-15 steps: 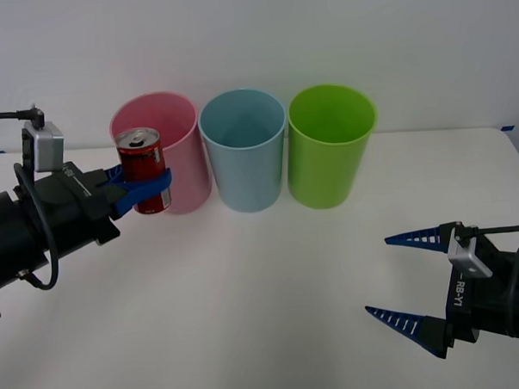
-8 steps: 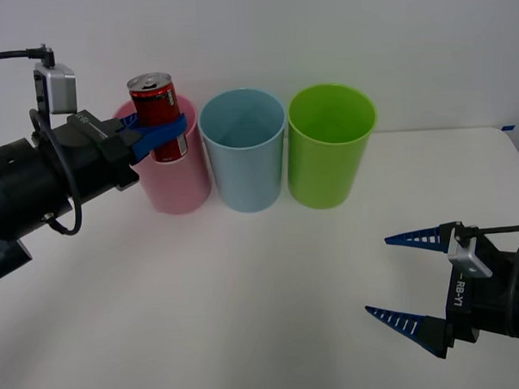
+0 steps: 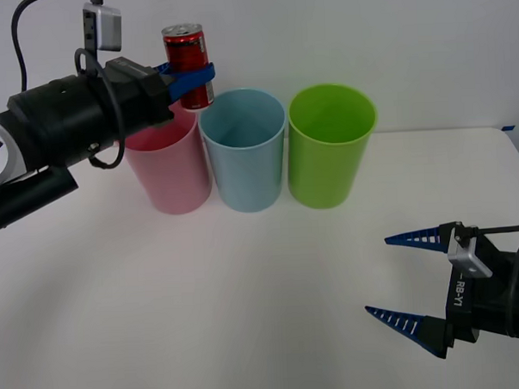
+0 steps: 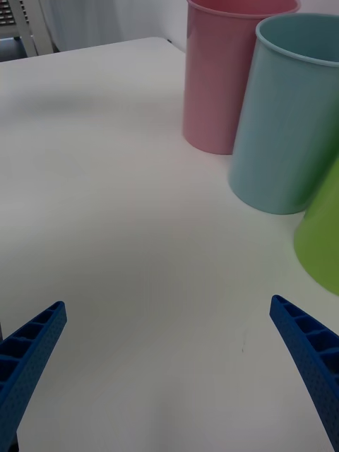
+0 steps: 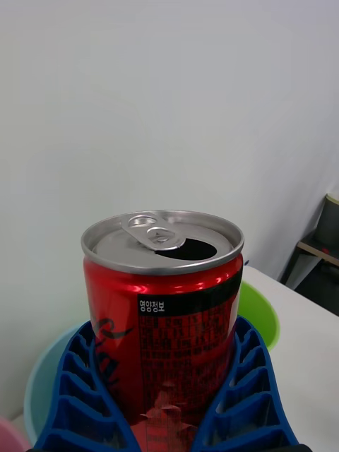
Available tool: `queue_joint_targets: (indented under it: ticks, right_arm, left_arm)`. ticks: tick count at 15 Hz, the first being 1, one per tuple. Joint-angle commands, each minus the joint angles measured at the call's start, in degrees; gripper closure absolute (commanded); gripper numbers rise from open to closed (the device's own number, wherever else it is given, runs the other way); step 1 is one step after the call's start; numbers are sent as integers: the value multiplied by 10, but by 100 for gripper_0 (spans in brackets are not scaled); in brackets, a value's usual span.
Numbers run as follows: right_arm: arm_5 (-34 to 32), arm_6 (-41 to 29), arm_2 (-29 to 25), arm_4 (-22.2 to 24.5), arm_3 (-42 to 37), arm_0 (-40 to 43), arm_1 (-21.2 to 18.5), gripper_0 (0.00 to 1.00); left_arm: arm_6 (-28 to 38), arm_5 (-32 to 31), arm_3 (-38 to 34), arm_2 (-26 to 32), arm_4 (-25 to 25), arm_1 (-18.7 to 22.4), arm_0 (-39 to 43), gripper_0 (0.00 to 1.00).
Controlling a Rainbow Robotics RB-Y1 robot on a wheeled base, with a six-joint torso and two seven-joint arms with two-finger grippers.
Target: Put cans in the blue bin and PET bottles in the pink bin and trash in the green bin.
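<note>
can raised higher, left gripper clamped

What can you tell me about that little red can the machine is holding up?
The can is small, shiny red metal with silver ends, white lettering and a black label band. Its pull-tab mouth is open. It stands upright in the air, clamped on both sides by the blue ribbed fingers of the left gripper, above the gap between the pink bin and the blue bin, touching neither.
</note>
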Motion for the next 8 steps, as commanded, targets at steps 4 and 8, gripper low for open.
queue_joint_targets:
  ticks: [4,8]
  right_arm:
    - [0,0,0,0,0,0,0,0]
    - [0,0,0,0,0,0,0,0]
  left_arm:
    - [-2,5,133,-81,1,-51,-114,100]
    - [9,5,192,-134,8,-67,-163,100]
